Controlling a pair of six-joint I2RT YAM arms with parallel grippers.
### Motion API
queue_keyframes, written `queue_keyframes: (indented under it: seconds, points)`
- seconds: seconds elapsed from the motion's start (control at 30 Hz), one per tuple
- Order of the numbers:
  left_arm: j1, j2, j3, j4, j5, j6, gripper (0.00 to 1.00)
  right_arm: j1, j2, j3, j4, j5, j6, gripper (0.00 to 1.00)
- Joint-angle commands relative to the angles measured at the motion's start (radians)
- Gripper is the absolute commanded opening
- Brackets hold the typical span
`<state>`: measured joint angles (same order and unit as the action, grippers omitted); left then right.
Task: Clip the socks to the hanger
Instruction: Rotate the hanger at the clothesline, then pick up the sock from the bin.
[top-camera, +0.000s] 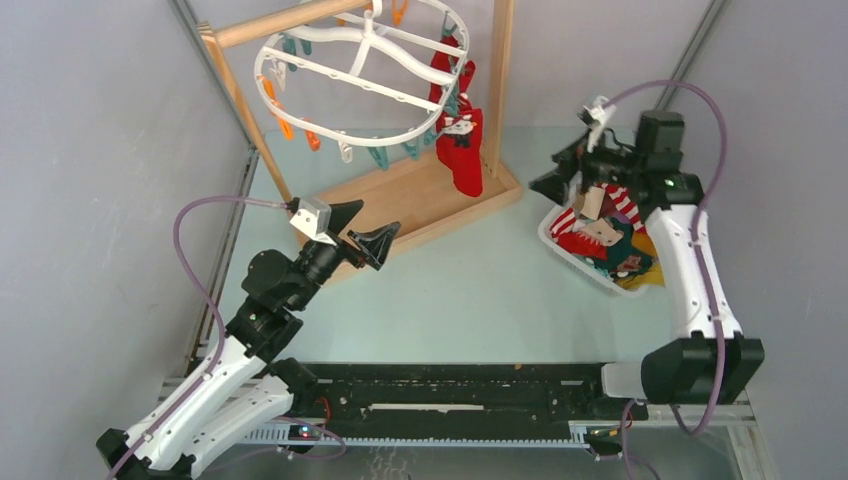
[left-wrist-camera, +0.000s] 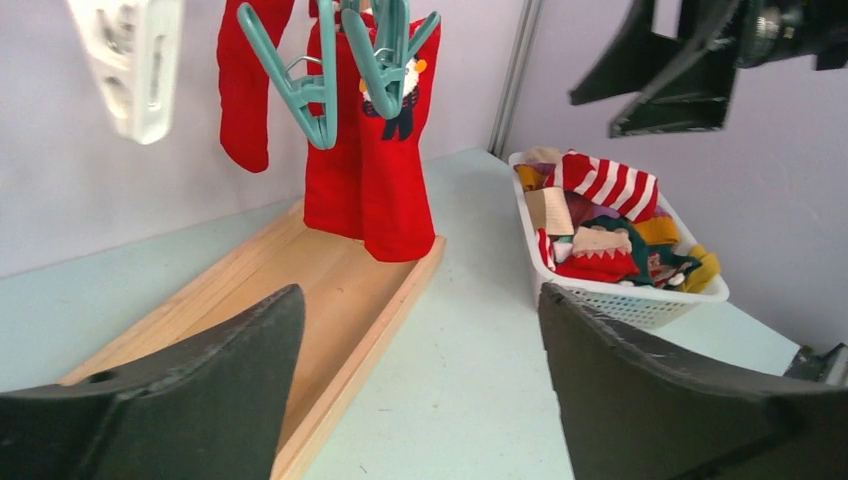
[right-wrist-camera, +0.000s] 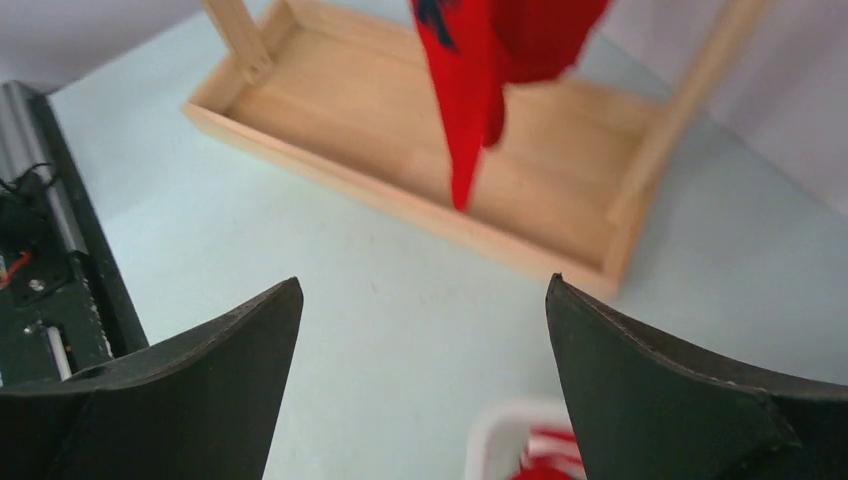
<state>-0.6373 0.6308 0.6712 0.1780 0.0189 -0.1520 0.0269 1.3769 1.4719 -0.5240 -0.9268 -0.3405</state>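
hovering over basket rim (top-camera: 548, 233), right claw (top-camera: 562, 168) wide, left claw (top-camera: 364, 229) wide by stand (top-camera: 440, 226)

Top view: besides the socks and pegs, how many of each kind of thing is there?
Robot arms: 2
White hanger: 1
Wooden stand: 1
White basket: 1
Total: 5

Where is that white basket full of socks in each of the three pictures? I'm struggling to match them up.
Top external: the white basket sits on the right, at mid height.
Left wrist: the basket is right of centre, on the table.
Right wrist: only its rim shows, at the bottom edge.
Shared landmark: the wooden tray base.
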Motion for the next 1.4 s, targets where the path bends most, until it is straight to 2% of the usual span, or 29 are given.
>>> queue_keyframes:
  seconds: [0.0,0.23,0.37,0.5,0.63,0.8,0.9,0.97,1.13,1.37]
  points:
    - [0.003,-0.009,-0.024,0.035,-0.016,0.039,0.97,-0.163,-0.129,-0.08,-0.216,-0.004,-0.175,1.0]
    - [0.03,-0.016,-0.062,0.021,-0.04,-0.091,1.0,-0.475,-0.167,-0.088,-0.417,0.01,-0.259,1.0]
    - [0.038,-0.041,-0.105,0.03,-0.029,-0.134,1.0,-0.576,-0.125,-0.105,-0.462,0.039,-0.276,0.99]
    - [0.061,-0.046,-0.108,0.016,-0.027,-0.141,1.0,-0.575,-0.07,-0.114,-0.433,0.17,-0.239,0.94]
    - [0.081,-0.047,-0.11,0.018,-0.035,-0.138,1.0,-0.562,-0.021,-0.106,-0.322,0.32,-0.179,0.91]
    - [0.102,-0.027,-0.125,0.067,-0.032,-0.133,1.0,-0.515,0.137,0.049,-0.328,0.451,-0.201,0.88]
    - [0.113,-0.002,-0.117,0.092,-0.027,-0.121,1.0,-0.499,0.234,0.146,-0.328,0.487,-0.185,0.73]
    - [0.118,0.017,-0.108,0.099,-0.027,-0.105,1.0,-0.477,0.26,0.171,-0.317,0.523,-0.202,0.69]
    - [0.127,0.067,-0.094,0.128,0.012,-0.073,1.0,-0.427,0.315,0.191,-0.318,0.575,-0.242,0.7]
    - [0.134,0.11,-0.086,0.162,0.044,-0.088,1.0,-0.393,0.364,0.192,-0.271,0.713,-0.29,0.76]
